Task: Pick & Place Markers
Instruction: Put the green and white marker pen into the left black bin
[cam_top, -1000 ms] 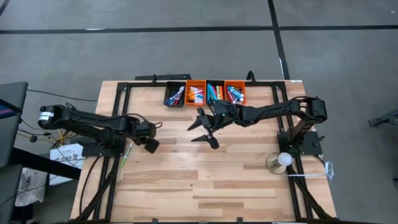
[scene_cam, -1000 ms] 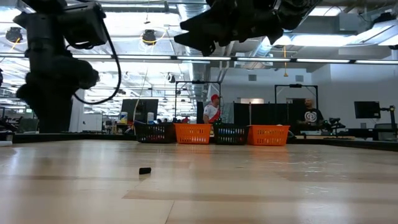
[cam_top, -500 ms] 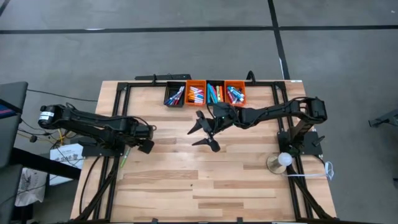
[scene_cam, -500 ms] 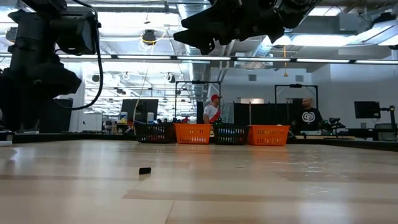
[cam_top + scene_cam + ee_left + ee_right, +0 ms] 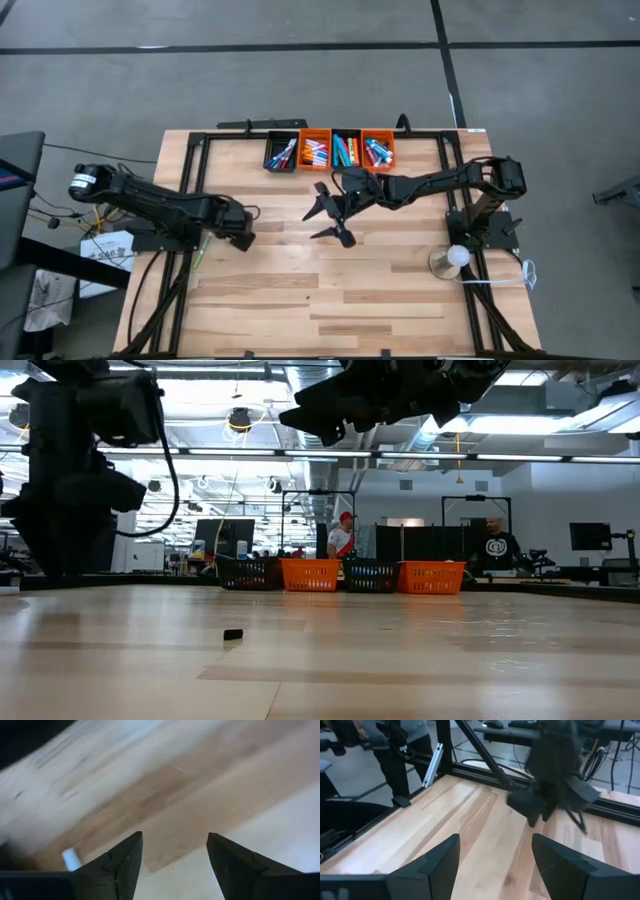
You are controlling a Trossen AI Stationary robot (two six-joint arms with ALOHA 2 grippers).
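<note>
Left gripper shifted slightly, jaws apart, right gripper jaws apart, multicoloured markers binned.

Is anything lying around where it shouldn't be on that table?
One green marker lies alone at the table's left edge, by the left arm's base, far from the four bins. A small dark piece also lies loose on the wood.

Four small bins along the wooden table's far edge
</note>
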